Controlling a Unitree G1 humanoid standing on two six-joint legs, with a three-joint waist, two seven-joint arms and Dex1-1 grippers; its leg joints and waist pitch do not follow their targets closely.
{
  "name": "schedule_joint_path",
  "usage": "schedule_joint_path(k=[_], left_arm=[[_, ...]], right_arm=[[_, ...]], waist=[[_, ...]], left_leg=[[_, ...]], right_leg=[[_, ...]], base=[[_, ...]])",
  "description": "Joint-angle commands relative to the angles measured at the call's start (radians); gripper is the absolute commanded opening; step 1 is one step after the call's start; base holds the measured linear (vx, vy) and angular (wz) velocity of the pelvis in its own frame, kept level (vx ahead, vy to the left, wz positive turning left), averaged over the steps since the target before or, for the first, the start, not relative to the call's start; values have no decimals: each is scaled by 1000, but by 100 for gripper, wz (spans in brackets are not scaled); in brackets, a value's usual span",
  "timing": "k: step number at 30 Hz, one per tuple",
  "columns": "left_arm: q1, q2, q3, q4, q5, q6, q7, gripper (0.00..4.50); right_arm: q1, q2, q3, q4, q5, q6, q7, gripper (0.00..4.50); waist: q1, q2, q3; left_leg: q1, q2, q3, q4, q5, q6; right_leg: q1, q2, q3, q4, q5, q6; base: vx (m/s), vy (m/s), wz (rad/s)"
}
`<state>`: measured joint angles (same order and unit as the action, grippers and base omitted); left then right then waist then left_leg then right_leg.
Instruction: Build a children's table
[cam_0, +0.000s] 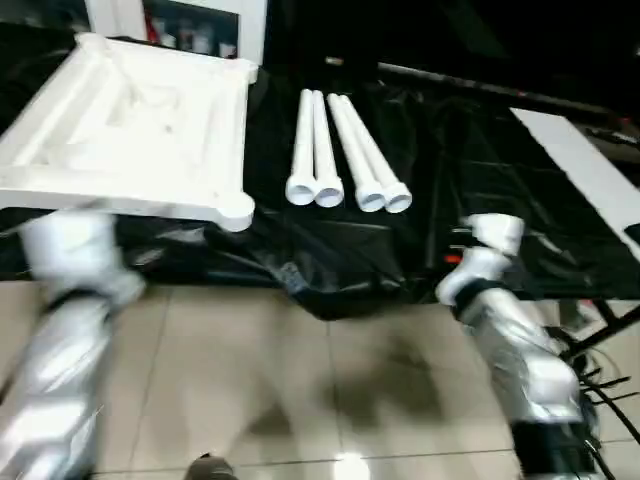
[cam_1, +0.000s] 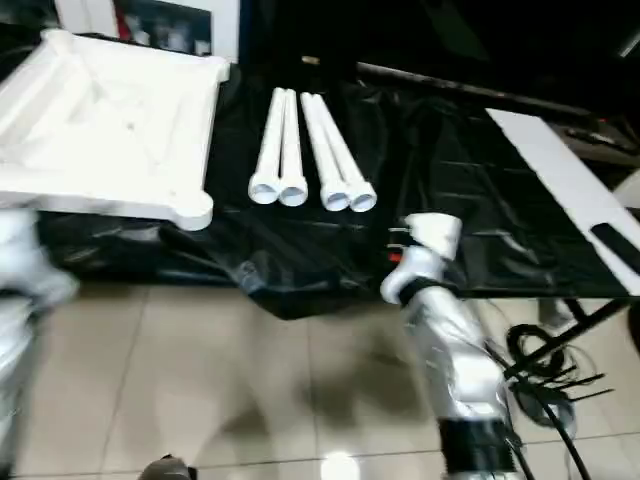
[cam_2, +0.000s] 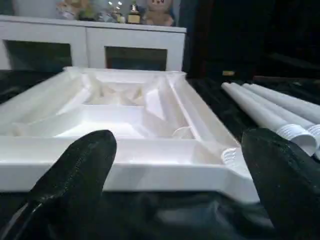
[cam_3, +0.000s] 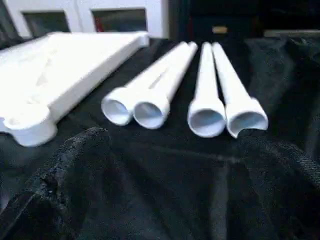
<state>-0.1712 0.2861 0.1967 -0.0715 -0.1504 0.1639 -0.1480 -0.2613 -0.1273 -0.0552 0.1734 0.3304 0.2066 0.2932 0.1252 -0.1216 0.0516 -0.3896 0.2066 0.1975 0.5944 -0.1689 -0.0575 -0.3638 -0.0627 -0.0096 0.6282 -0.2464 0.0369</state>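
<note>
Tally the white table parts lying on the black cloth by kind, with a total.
Tabletop, ribbed underside up: 1
Tubular legs, side by side to the right of the tabletop, first leg, second, third, fourth: 4
Flat white board at the far right: 1
Total: 6

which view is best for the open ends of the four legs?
Right wrist view: the four legs lie head-on, all four hollow mouths facing the camera. Both eye views show them from above as two pairs beside the tabletop, mouths small. Left wrist view catches them at the edge, side-on.
</note>
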Motion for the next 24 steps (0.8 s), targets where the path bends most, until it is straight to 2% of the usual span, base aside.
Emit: schedule_joint_path(k=[1,2,3,4,5,6,7,8,9,10,11,12,13,14,15,16,17,18,19,20,21,22,23,24], left_arm=[[-46,-4,-41,62,20,-42,-35,450],[-54,-11,-48,81,21,-48,-31,450],[-60,-17,-56,98,29,-51,-22,450],[-61,-19,-70,115,45,-66,-17,450],[-51,-17,-83,109,66,-71,-10,450],[-43,-13,-89,96,80,-64,-1,450],[-32,-21,-77,69,70,-50,18,450],[-32,-21,-77,69,70,-50,18,450],[-16,-45,-63,43,55,-41,39,450],[-11,-58,-61,24,78,-27,77,450],[-12,-66,-60,20,95,-24,101,450],[2,-71,-84,8,132,-38,116,450],[14,-71,-108,9,161,-56,117,450],[17,-73,-113,16,172,-66,124,450],[18,-74,-113,22,177,-72,130,450],[17,-78,-113,23,178,-71,135,450],[11,-90,-114,24,180,-67,151,450],[4,-93,-118,24,183,-62,154,450],[-4,-91,-124,29,190,-62,152,450],[-4,-91,-124,29,190,-62,152,450],[-26,-94,-128,45,191,-60,150,450],[-40,-96,-126,55,188,-45,151,450],[-49,-97,-125,60,186,-31,152,450],[-60,-97,-125,70,191,-38,154,450]], right_arm=[[-7,-16,-60,12,-22,-32,-62,450],[0,-17,-69,-2,-23,-29,-71,450],[10,-16,-78,-21,-14,-22,-70,450],[23,-10,-91,-40,0,-20,-69,450],[34,-5,-101,-49,13,-20,-68,450],[42,3,-106,-55,23,-21,-69,450],[43,10,-76,-36,-4,-40,-63,450],[43,10,-76,-36,-4,-40,-63,450],[44,19,-43,-19,-22,-59,-46,450],[35,20,-31,-15,-28,-54,-46,450],[28,19,-26,-13,-33,-50,-48,450],[20,15,-6,-10,-55,-68,-38,450],[10,14,5,-2,-75,-84,-34,450],[0,20,2,10,-75,-83,-36,450],[-7,25,-3,18,-72,-78,-38,450],[-9,25,-4,21,-71,-78,-36,450],[-21,21,-4,31,-72,-77,-25,450],[-30,18,-1,37,-71,-77,-15,450],[-40,16,-2,51,-72,-79,-16,450],[-40,16,-2,51,-72,-79,-16,450],[-64,14,-14,89,-76,-86,-43,450],[-76,26,-38,105,-44,-68,-49,450],[-83,34,-55,114,-19,-54,-52,450],[-94,35,-64,126,-12,-43,-52,450]], waist=[[-3,38,-61],[5,59,-58],[10,25,-61],[21,26,-64],[20,36,-63],[10,38,-61],[-6,57,-73],[-25,77,-80],[-86,114,-77],[-91,107,-74],[-78,102,-71],[-61,86,-62],[-67,75,-75],[-64,68,-67],[-53,33,-53],[-57,50,-55],[-70,58,-53],[-76,141,-43],[-51,140,-37],[-34,136,-36],[-4,149,-43],[1,102,-81],[9,66,-88],[-12,8,-94]], left_leg=[[20,5,-7,-44,-196,84],[13,10,-21,-33,-217,100],[-4,13,-33,13,-217,130],[-34,23,-61,36,-163,161],[-39,24,-69,31,-141,174],[-33,13,-64,-3,-123,208],[-2,2,-46,-43,-88,271],[33,-5,-48,-58,-33,322],[83,-16,-73,-73,192,519],[73,2,-73,-74,248,555],[46,40,-60,-75,296,533],[9,24,-144,-107,289,576],[47,20,-176,-92,164,496],[29,20,-189,-106,61,422],[-38,1,-183,-117,-279,202],[-15,-15,-189,-13,-471,25],[-8,7,-219,-17,-535,-9],[-13,59,-334,-173,-865,-117],[-39,-49,-301,-201,-938,-322],[-45,-88,-292,-210,-950,-388],[-63,-146,-284,-249,-938,-481],[-16,-105,-245,-225,-793,-515],[-6,-88,-247,-195,-719,-497],[54,-119,-208,85,-386,-360]], right_leg=[[25,-123,67,-98,60,-77],[28,-159,82,-118,-14,-85],[50,-212,114,-142,-140,-81],[66,-250,125,-153,-220,-93],[62,-245,121,-152,-238,-102],[49,-190,88,-142,-272,-111],[30,-118,42,-112,-243,-121],[4,-65,11,-76,-189,-115],[-81,33,-89,90,-132,-38],[-90,24,-100,119,-129,-3],[-95,4,-108,136,-99,33],[-60,9,-110,152,-118,47],[-79,-11,-67,88,-126,5],[-63,-38,-51,62,-112,-42],[-2,-152,-6,-20,-115,-169],[25,-199,-53,-81,-310,-330],[39,-167,-94,-90,-402,-354],[40,-5,-133,108,-358,-217],[24,98,-137,183,-230,-136],[23,110,-137,182,-200,-140],[51,120,-134,156,-197,-186],[44,67,-111,74,-185,-228],[26,27,-87,80,-169,-281],[-39,-181,-23,-115,-299,-364]], base=[[-67,71,0],[-67,142,-4],[-67,142,-4],[-43,203,-11],[-8,231,-16],[-8,231,-16],[8,231,-8],[9,228,0],[9,228,0],[-19,201,1],[-71,130,0],[-71,130,0],[-106,97,20],[-142,83,48],[-142,83,48],[-139,64,51],[-100,50,54],[-100,50,54],[-102,64,58],[-125,21,63],[-125,21,63],[-139,-78,64],[-119,-168,44],[-119,-168,44]])
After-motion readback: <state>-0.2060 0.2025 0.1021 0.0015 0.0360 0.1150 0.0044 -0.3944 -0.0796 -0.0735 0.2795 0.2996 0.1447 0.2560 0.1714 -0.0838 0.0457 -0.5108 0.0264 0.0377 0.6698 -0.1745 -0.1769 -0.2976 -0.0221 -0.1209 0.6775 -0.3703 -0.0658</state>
